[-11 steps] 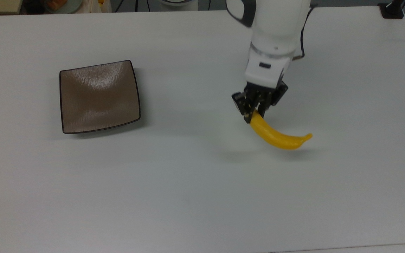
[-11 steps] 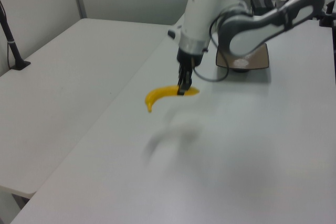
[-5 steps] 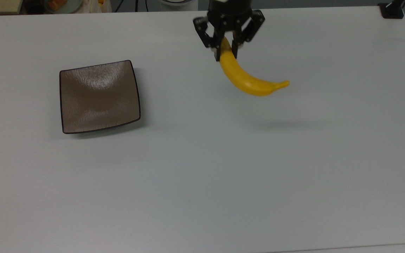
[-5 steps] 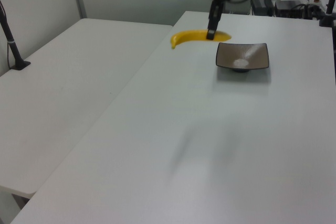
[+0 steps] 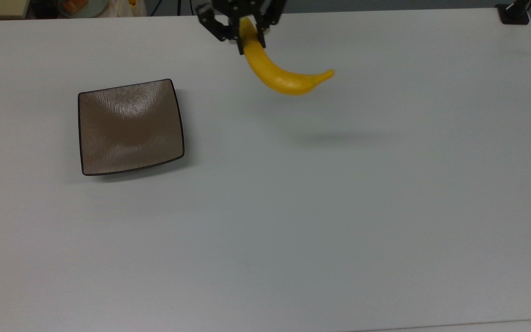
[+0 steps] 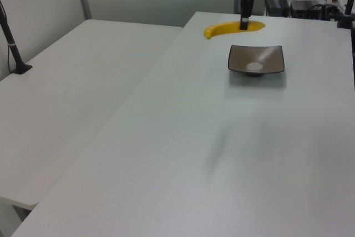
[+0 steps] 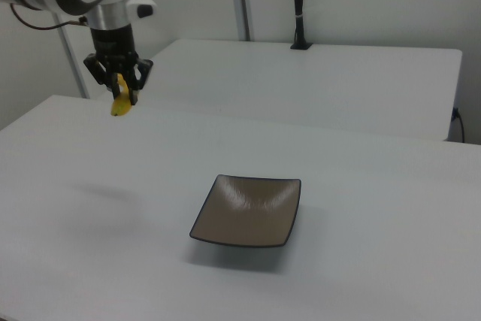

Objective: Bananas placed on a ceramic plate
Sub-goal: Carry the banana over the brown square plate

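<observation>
In the top view, the ceramic plate (image 5: 131, 127) sits on the table (image 5: 293, 230), left of centre. The banana hangs in the gripper (image 5: 247, 39) above the table's far edge, to the plate's right and well apart from it.

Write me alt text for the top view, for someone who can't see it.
A black two-finger end effector at the top edge holds one end of a curved bright yellow banana above a white table, its shadow falling below it. An empty square glossy brown ceramic plate sits well apart toward the top view's left.
</observation>
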Tool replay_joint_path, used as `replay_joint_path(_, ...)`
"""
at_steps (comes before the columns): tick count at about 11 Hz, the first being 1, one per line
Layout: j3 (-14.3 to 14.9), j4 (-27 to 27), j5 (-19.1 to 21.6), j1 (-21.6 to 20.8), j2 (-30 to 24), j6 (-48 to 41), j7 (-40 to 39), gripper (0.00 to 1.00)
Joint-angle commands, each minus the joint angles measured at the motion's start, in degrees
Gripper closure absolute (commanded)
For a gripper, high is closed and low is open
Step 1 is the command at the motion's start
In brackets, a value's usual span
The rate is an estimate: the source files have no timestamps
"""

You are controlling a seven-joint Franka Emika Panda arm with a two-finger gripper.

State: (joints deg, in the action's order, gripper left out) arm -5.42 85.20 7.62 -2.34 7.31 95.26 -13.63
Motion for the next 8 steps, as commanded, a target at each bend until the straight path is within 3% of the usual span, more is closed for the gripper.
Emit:
replay_joint_path(1, 8.3, 2.8, 8.6, 2.0, -2.2, -7.2, -15.1, 1.00)
replay_joint_path(3, 11.4, 2.8, 9.2, 4.3, -0.8, -10.7, -22.3, 1.00)
replay_joint_path(8, 11.7, 2.8, 11.1, 15.2, 6.2, -11.0, -30.6, 1.00)
